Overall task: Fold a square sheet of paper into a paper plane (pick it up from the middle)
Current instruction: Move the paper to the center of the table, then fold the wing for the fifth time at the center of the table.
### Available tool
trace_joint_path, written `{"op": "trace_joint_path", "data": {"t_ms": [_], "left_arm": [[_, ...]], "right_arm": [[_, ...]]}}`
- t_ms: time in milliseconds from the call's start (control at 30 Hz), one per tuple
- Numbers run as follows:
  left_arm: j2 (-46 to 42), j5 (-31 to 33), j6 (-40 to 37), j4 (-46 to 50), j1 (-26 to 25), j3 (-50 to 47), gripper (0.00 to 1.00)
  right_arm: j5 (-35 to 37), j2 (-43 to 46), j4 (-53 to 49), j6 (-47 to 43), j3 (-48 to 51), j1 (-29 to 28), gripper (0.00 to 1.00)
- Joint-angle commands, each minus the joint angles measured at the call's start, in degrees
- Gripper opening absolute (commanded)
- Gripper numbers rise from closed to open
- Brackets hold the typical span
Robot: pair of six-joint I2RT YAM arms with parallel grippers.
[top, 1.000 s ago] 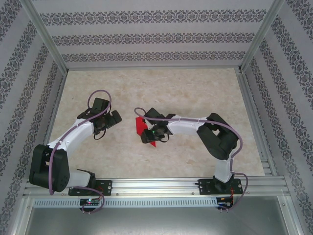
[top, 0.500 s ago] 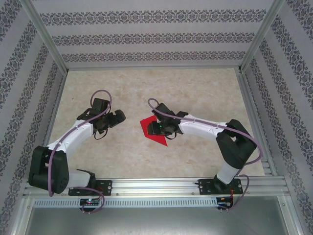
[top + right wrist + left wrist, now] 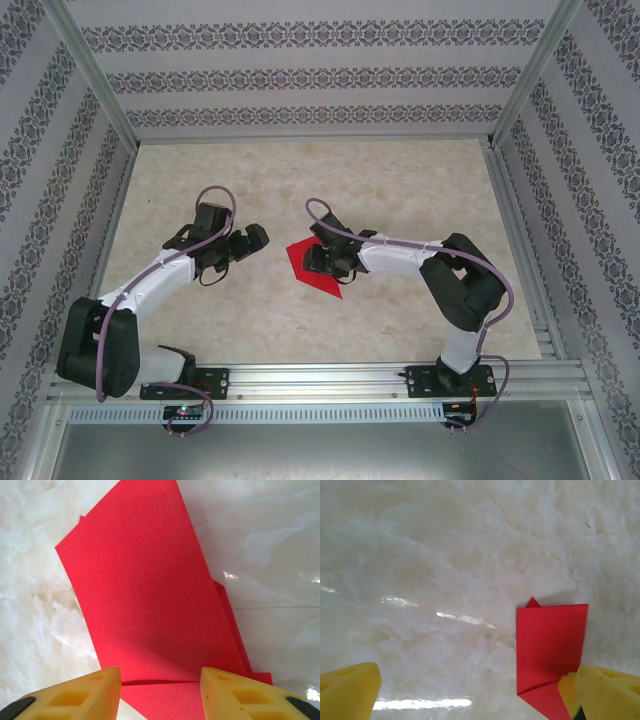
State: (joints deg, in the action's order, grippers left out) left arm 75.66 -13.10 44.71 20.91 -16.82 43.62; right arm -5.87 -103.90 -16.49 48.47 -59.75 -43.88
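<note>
Tabletop: pale marble-patterned table surface [image 3: 400, 190] is carrying the whole job, with patterned walls enclosing it on three sides.
Arms: white-and-black left arm [image 3: 150, 278] is reaching in from its own side; white-and-black right arm [image 3: 400, 256] is bending over the middle of the tabletop.
Paper: thin bright red paper sheet [image 3: 140, 590] is lying flat near the middle of the tabletop, directly under the tip of the right arm. It is showing a long panel, extra layers peeking out along one edge, and a crease across the near end.
Left gripper: yellow-fingered left gripper [image 3: 251, 240] is standing wide open and empty, pointing at the sheet and stopping just short of it.
Right gripper: yellow-fingered right gripper [image 3: 160, 676] is holding its fingers part-way apart over the creased end, with nothing pinched between them. Whether the pads are touching the paper, I cannot tell.
Progress: early folds appear to be in; no centre ridge, nose or wings are showing yet, so most of the plane is probably left.
Change: a second ago the sheet was standing tilted at the right gripper; now it is lying flat. The left gripper is sitting slightly nearer the sheet.
</note>
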Motion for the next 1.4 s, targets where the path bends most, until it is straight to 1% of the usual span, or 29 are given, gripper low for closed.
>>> {"op": "trace_joint_path", "data": {"t_ms": [0,200,300,500,633,767,900,967,1067,1233,1367], "left_arm": [[0.5,-2.9,2.3,-5.4,-2.4,-0.3,1.00],[2.8,-3.6,3.9,-7.0,-6.7,0.7,0.99],[4.2,-4.6,5.6,-8.7,-8.9,0.8,0.98],[8.7,-4.8,8.3,-10.2,-12.8,1.2,0.93],[12.0,-4.8,9.6,-10.9,-14.5,2.1,0.87],[14.5,-5.0,10.5,-11.4,-15.7,3.4,0.79],[16.5,-5.0,10.6,-11.2,-16.6,5.1,0.64],[17.2,-4.9,10.6,-11.0,-16.9,5.6,0.59],[18.1,-4.9,10.9,-10.9,-17.1,6.0,0.57],[18.2,-3.5,11.8,-10.2,-17.3,6.0,0.60],[18.8,-4.9,12.4,-12.2,-17.6,5.8,0.59]], "right_arm": [[-3.0,-0.3,4.6,1.6,2.7,1.5,0.45],[-10.5,-1.2,14.5,5.9,9.0,4.6,0.43],[-13.5,-1.8,17.6,7.2,11.4,6.2,0.43],[-17.8,-2.4,22.4,8.7,16.1,9.3,0.43],[-18.3,-2.2,22.7,8.4,17.8,10.7,0.43],[-18.5,-2.4,22.7,8.0,18.6,11.5,0.42],[-18.9,-2.9,22.7,7.8,18.6,11.9,0.39],[-19.1,-3.0,22.8,7.7,18.7,12.0,0.39],[-19.2,-3.1,22.7,7.6,18.7,12.3,0.39],[-19.2,-3.2,22.6,7.4,18.7,12.6,0.38],[-19.2,-3.3,22.6,7.4,18.7,12.8,0.38]]}}
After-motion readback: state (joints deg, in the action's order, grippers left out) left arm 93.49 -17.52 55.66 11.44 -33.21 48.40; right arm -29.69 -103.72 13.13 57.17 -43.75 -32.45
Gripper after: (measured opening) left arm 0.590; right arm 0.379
